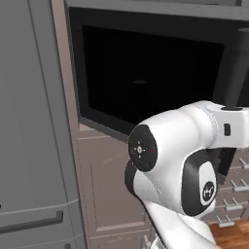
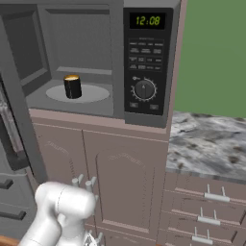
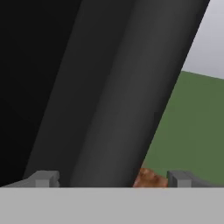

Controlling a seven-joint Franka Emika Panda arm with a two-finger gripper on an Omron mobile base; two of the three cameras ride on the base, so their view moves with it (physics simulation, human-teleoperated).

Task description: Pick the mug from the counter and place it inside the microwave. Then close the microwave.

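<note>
Door (image 1: 146, 73) of the microwave fills the upper frame in the left base view, swung open, its handle (image 1: 237, 63) at upper right. Right base view: mug (image 2: 72, 87) already sits inside the microwave (image 2: 144, 62), upper left; closing remains. Hand view: pincer (image 3: 111, 178) spread, fingertips (image 3: 43, 178) flanking the handle, mug nowhere near.

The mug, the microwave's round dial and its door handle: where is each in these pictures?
mug (image 2: 72, 87): right base view, on its black side wall.
round dial (image 2: 144, 89): right base view, on the knob's face.
door handle (image 3: 127, 87): hand view, on the thick bar's middle.
</note>
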